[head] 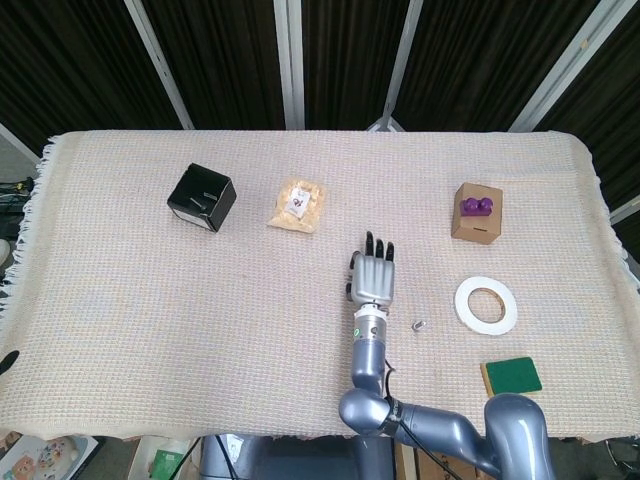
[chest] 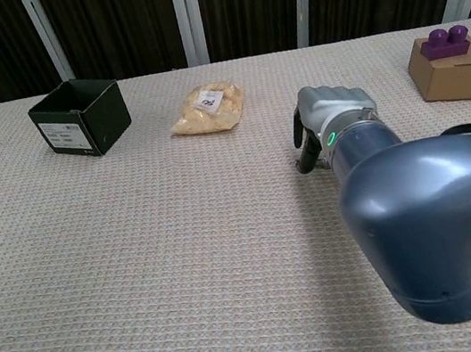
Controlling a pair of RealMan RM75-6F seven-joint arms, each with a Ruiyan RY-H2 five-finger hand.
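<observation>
My right hand lies near the middle of the cloth-covered table, fingers pointing away from me and holding nothing. In the chest view the same right hand has its fingertips angled down to the cloth. Nearest to it is a metal object on the cloth, right under it. A clear bag of yellow snacks lies further back to the left. Of my left hand only a black fingertip shows, at the left edge of the head view.
A black open box stands at the back left. A cardboard box with a purple block on top stands at the right. A white tape ring and a green sponge lie at the front right.
</observation>
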